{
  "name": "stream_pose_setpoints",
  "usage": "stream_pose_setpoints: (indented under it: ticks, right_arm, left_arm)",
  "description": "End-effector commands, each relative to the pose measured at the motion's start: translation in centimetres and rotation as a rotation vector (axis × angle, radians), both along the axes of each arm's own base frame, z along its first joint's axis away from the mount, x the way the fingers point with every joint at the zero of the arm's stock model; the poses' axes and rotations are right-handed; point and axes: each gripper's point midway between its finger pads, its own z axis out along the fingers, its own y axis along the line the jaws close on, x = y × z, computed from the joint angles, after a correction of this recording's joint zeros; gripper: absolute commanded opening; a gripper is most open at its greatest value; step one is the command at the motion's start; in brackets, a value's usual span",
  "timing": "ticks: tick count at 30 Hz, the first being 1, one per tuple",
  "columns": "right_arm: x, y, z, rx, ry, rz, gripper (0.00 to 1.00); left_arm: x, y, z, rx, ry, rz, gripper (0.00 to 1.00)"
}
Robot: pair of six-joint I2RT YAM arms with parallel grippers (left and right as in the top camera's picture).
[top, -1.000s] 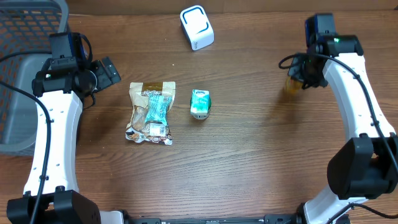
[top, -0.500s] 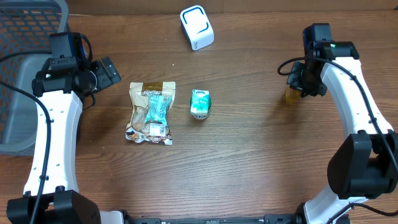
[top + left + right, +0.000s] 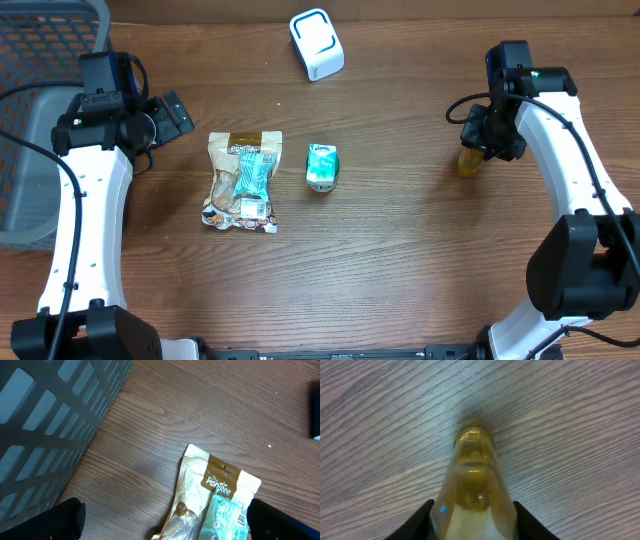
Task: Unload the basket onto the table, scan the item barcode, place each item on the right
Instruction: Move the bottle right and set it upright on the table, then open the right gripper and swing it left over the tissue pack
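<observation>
A yellow bottle [image 3: 468, 161] stands on the table at the right, its base [image 3: 474, 440] down on the wood. My right gripper [image 3: 484, 138] [image 3: 472, 515] reaches down over it, and both black fingers are opening away from its sides to let it go. A tan snack bag [image 3: 242, 180] [image 3: 210, 495] and a small green packet [image 3: 321, 166] lie mid-table. The white scanner [image 3: 317, 44] sits at the far edge. My left gripper [image 3: 172, 114] [image 3: 165, 525] hovers wide open beside the bag's top, holding nothing.
A grey plastic basket [image 3: 30, 150] [image 3: 45, 420] fills the left edge, close to my left arm. Bare wood lies between the green packet and the bottle.
My right gripper has come down and slightly nearer with the yellow bottle, which now rests on the table. The left arm and the other items have not moved.
</observation>
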Motion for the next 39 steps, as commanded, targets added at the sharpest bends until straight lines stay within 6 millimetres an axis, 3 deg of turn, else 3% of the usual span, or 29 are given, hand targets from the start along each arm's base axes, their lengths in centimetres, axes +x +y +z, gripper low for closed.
stream_pose_setpoints:
  ticks: [1,3,10,16,24,29,32,39]
  right_arm:
    - [0.0,0.1,0.2,0.007,-0.012,-0.008,0.47]
    - [0.0,0.0,0.2,0.006,-0.011,-0.008,0.54]
    - [0.4,-0.2,0.3,-0.006,-0.027,-0.001,0.64]
    - [2.3,-1.9,1.0,-0.116,-0.106,0.004,0.69]
    - [6.3,-1.6,2.4,-0.105,-0.275,0.034,0.70]
    - [8.4,2.9,3.1,0.140,-0.371,0.115,0.69]
    - [8.8,6.4,3.6,0.282,-0.398,0.187,0.61]
    - [7.7,11.4,2.8,0.307,-0.352,0.289,0.61]
  left_arm:
    - [0.2,0.5,0.2,0.008,-0.006,0.010,1.00]
    - [0.2,0.5,0.2,0.008,-0.006,0.010,1.00]
    - [0.2,0.5,0.2,0.008,-0.007,0.010,1.00]
    - [0.2,0.5,0.2,0.008,-0.007,0.010,1.00]
    - [0.2,0.5,0.2,0.008,-0.007,0.010,0.99]
    - [0.2,0.5,0.2,0.008,-0.007,0.010,1.00]
    - [0.2,0.5,0.2,0.008,-0.007,0.010,0.99]
    - [0.2,0.5,0.2,0.008,-0.007,0.010,0.99]
